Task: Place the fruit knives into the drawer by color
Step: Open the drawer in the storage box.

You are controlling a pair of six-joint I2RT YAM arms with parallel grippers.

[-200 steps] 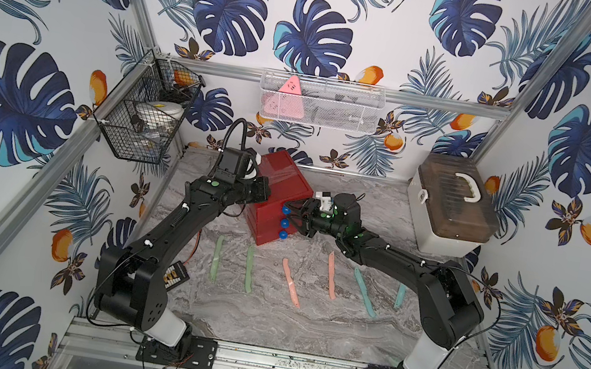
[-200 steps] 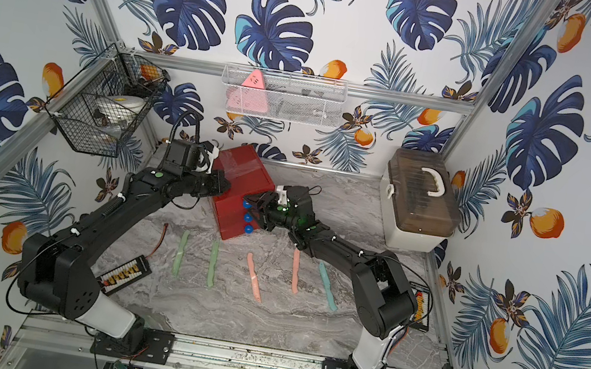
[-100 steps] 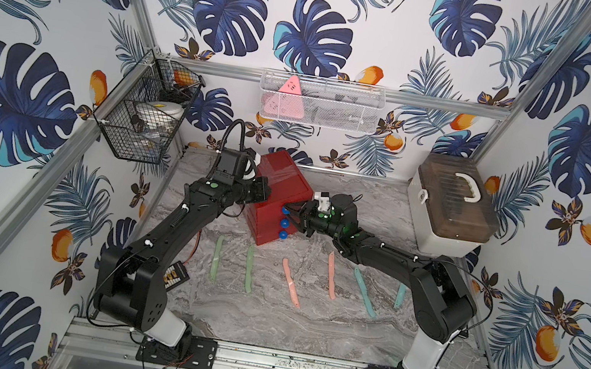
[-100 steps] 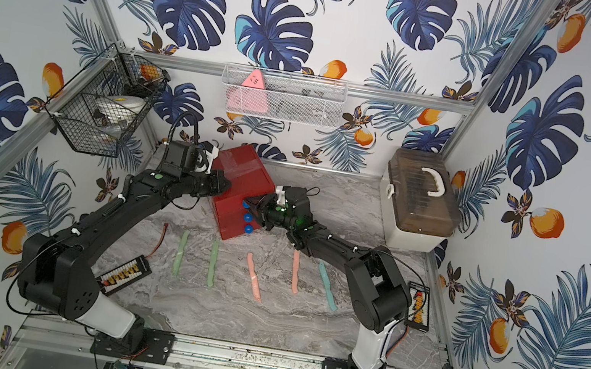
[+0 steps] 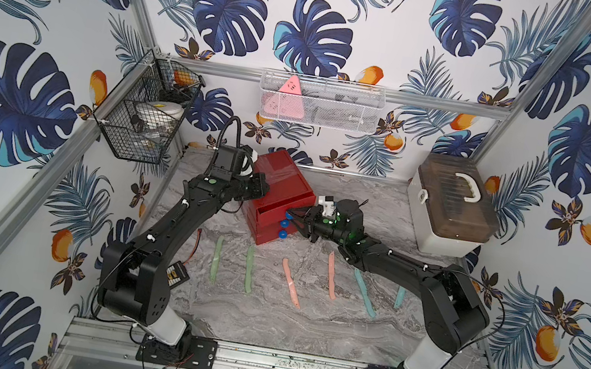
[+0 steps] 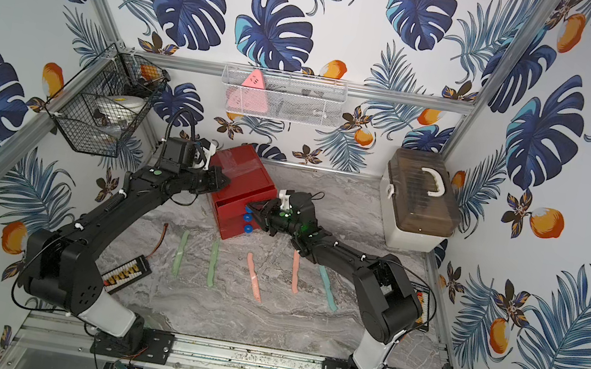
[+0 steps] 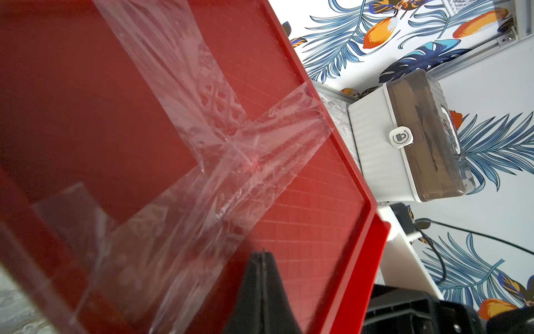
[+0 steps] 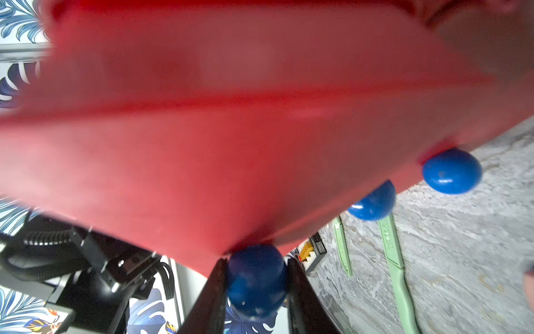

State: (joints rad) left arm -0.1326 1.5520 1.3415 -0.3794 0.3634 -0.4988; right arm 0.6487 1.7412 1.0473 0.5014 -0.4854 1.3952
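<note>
A red chest of drawers [image 5: 283,181] sits toward the back of a grey marble tabletop [image 5: 303,327], turned at an angle, with three round blue knobs stacked down its front. The right claw [image 8: 257,261] is clenched on the top knob [image 8: 255,279] — one black finger on each side of it — and the top drawer [image 5: 273,211] stands slightly proud of the two below. The left claw [image 7: 263,256] grasps nothing, its tips pressed together over the chest's tape-crossed top near the front edge; whether they touch the plastic cannot be told. Six fruit knives lie in a loose row on the marble in front of the chest, apart from one another and from both claws: the mint-green knives [image 5: 216,259] [image 5: 249,268] toward the left arm, the salmon-pink knives [image 5: 290,283] [image 5: 331,275] in the middle, the teal-blue knives [image 5: 365,293] [image 5: 400,296] beside the right arm. A white box with a brown lid [image 5: 451,202] stands in the back right corner, well apart from the chest.
</note>
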